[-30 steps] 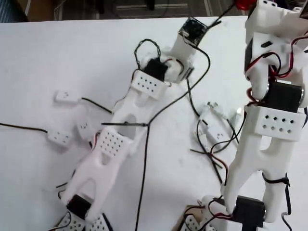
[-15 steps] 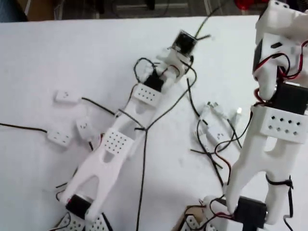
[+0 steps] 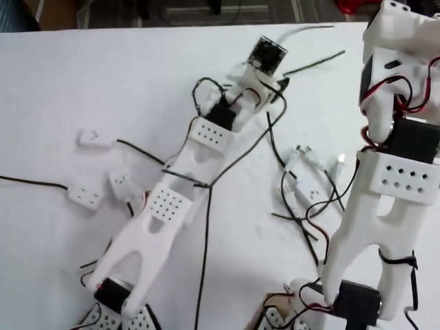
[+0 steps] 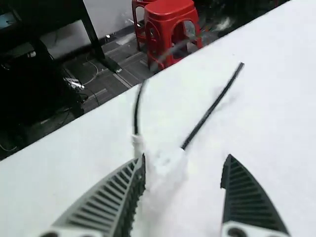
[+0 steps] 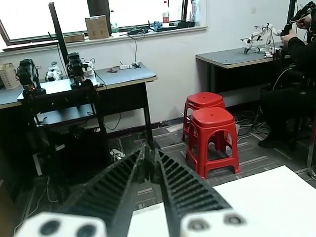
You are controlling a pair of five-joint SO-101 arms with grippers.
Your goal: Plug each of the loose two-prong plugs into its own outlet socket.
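The step in hand looks like grasping a plug. The left gripper (image 4: 185,159) has its jaws apart. A white plug (image 4: 164,165) lies between them against one finger, prongs hidden, and its black cable (image 4: 212,106) leads away from that gripper. Next the jaws should probably close squarely on it. The sockets (image 3: 95,137) lie well apart from the left gripper. The right gripper (image 5: 149,154), jaws together and empty, is far from it.
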